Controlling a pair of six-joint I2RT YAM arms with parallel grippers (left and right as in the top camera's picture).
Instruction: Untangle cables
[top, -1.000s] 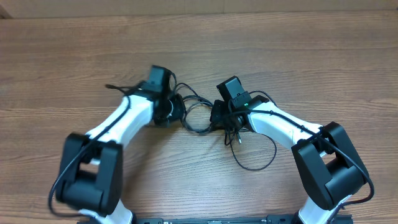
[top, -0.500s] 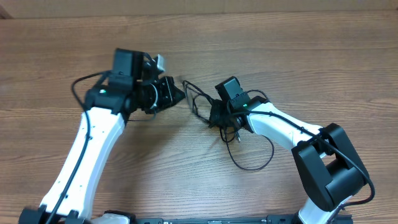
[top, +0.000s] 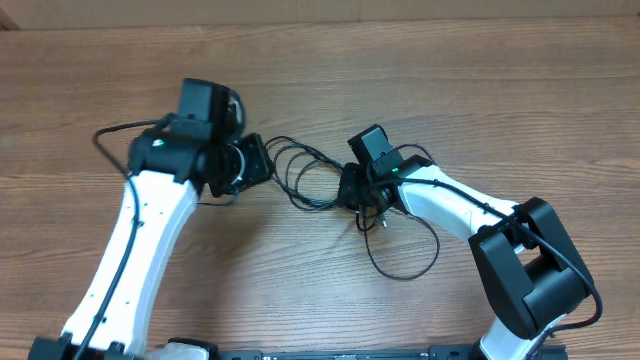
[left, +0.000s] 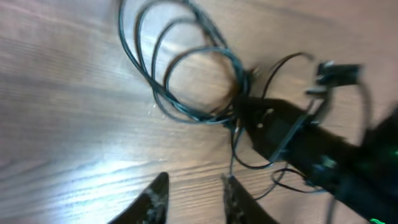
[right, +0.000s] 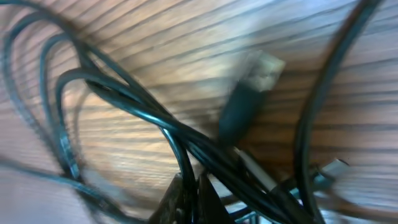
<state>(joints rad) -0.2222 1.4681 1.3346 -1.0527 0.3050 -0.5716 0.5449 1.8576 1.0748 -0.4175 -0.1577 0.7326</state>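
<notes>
- The cables (top: 300, 172) are lying on the wooden table (top: 500, 80) between the two arms, showing as thin black cords bunched into several overlapping rings.
- From the left wrist view the rings are fanning out in three or four rough ovals of differing size, all pinching together at one knotted point on their right side.
- The cords are catching the light with a slight bluish-green sheen there, and they are resting flat on the wood.
- A longer strand (top: 405, 262) is trailing away from the bundle toward the robot, curving in one wide loose loop beside the right arm.
- A plug (right: 249, 93) is showing in the right wrist view, with a dark moulded body and a pale, clear tip, lying on the wood just past the crossing strands.
- The left gripper (left: 193, 199) is hovering just short of the rings with its jaws parted, bare wood showing between them and nothing in them.
- The right gripper (right: 191, 199) is clamping its jaws tight on the cables where the strands are converging and crossing over one another.
- Much of the right wrist view is blurring, so individual cords cannot be counted there.
</notes>
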